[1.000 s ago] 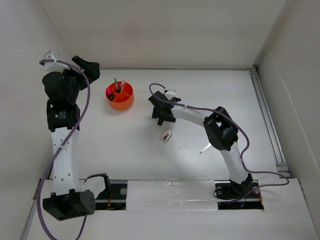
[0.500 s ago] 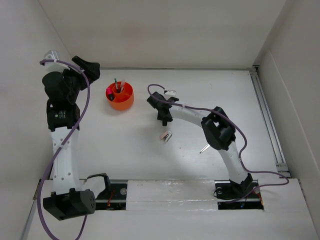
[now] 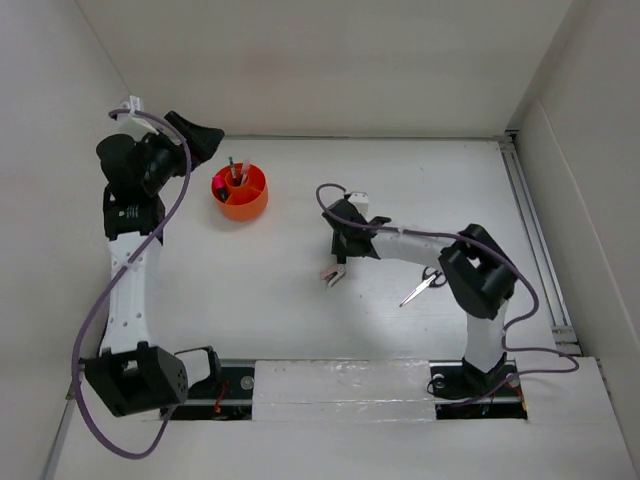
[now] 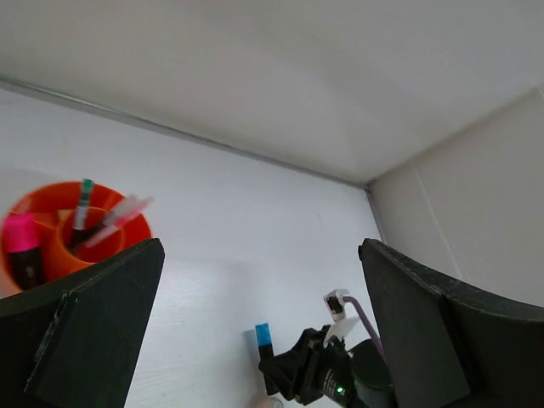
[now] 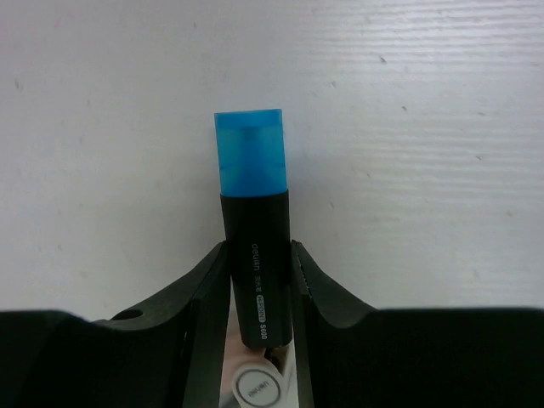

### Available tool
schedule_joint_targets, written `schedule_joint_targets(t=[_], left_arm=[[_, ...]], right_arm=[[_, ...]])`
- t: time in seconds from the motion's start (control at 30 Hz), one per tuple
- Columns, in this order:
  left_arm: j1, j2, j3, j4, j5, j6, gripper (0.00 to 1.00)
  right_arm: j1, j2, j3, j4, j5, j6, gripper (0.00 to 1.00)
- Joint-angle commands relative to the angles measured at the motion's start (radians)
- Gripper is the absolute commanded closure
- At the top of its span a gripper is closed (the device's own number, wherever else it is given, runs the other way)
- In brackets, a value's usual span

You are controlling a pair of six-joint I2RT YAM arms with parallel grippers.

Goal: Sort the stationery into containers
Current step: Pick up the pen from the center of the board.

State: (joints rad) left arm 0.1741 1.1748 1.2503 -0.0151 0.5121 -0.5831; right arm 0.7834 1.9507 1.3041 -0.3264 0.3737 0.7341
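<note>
Clamping the black, blue-capped highlighter (image 5: pixel 254 223) across its barrel, the right hand (image 5: pixel 257 259) sat well right of the round orange organiser (image 3: pixel 241 207)

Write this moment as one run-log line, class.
right gripper: shut on blue-capped highlighter | left gripper: open near orange organiser | scissors: on table

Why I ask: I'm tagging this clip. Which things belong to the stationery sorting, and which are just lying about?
Job: orange organiser with pink-capped highlighter and pens inside; blue-capped highlighter, gripped by the right hand; scissors; small pink-and-white item.
Lying about: purple cables; rail along the right edge.
</note>
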Motion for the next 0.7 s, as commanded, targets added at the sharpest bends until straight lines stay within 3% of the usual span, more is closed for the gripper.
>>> schedule_joint_targets(t=[0.0,0.03,0.13,0.3,0.67], left_arm=[[0.004,0.097,-0.069,0.210,0.317,-0.102,0.00],[0.004,0.117,-0.086,0.255,0.407,-0.169,0.00],[0.004,0.172,-0.109,0.329,0.469,-0.210,0.00],[-0.074,0.184,-0.084,0.261,0.470,-0.135,0.00],[-0.074,0.048,-0.304,0.348,0.457,-0.160,0.00]], right_arm=[[0.023,-0.209,-0.097,0.237,-0.058,-0.177,1.00],[0.024,-0.241,-0.115,0.294,-0.073,-0.209,1.00],[0.036,-0.329,-0.138,0.354,-0.116,-0.307,1.00],[0.027,-0.340,-0.045,0.363,-0.177,-0.378,1.00],[0.072,-0.332,0.118,0.363,-0.078,-0.354,1.00]])
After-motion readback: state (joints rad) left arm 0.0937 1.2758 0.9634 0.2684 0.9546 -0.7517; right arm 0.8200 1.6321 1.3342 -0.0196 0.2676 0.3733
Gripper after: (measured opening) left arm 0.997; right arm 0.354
